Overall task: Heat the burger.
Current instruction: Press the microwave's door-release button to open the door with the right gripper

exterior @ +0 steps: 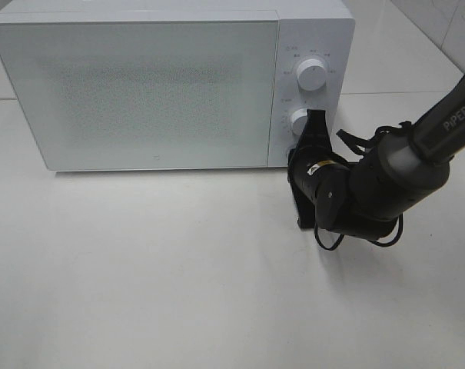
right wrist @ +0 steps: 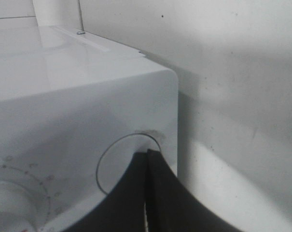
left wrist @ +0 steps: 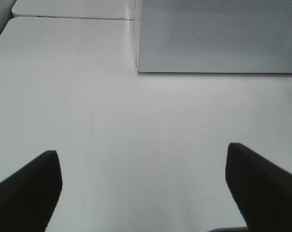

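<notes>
Right wrist view is giving me the closest look. The right gripper [right wrist: 147,166] is sitting with its fingers [right wrist: 170,203] pressed flat together, nothing between them, and the tips are lying against the flat round door button below the lower knob [right wrist: 118,164]. On the other side, the left gripper [left wrist: 141,152] is hanging with its fingers [left wrist: 30,188] wide apart over bare table [left wrist: 136,111], holding nothing and bracing nothing.

That is what is worrying me most. Closed tips are only leaning on a smooth round button, so if I am asking them to push it, they could skid off the face rather than press it in. If they do slip, they could be jabbing the panel or sliding up toward the lower knob just above.

Farther back, the microwave [exterior: 140,92] is standing free on the table. Pushing too hard could be shoving the whole box backward or skewing it, since nothing is steadying it.

Its door [exterior: 132,84] is sitting shut and frosted, so the burger is not showing in any view. I am judging that it is inside, but I cannot confirm it. If it is not, I am about to be opening an empty oven.
</notes>
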Controlling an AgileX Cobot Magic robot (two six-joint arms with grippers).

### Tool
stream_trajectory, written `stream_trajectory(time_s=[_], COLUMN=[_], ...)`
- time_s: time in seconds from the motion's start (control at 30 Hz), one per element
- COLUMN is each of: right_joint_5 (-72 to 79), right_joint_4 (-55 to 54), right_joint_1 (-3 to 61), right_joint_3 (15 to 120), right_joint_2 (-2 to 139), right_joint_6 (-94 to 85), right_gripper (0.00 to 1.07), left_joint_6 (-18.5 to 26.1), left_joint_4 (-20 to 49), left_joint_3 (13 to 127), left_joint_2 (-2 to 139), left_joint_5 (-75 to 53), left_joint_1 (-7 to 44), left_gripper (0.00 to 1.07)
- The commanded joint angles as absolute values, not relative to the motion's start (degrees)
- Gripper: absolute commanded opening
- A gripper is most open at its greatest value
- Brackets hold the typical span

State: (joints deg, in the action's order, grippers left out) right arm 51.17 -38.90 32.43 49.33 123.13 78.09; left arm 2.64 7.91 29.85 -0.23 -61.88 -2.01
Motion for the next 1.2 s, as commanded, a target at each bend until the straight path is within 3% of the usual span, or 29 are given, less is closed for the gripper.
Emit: stream_trajectory(time_s=[0.03,1.2], right_joint_5=[52.08,66.0], right_joint_4=[-39.76,-41.2], right_joint_1=[32.03,32.03], right_joint_3=[49.9,61.88], right_joint_2=[123.13,126.85], right_joint_6=[76.55,76.2], right_gripper=[0.0,0.0], left_joint_6=[2.69,2.69], left_joint_4=[8.25,8.25], left_joint_3=[29.62,29.62], left_joint_2=[-0.63,-0.63], left_joint_5=[-61.36,-61.36], left_joint_1=[-1.95,-1.95], left_gripper=[0.84,0.84])
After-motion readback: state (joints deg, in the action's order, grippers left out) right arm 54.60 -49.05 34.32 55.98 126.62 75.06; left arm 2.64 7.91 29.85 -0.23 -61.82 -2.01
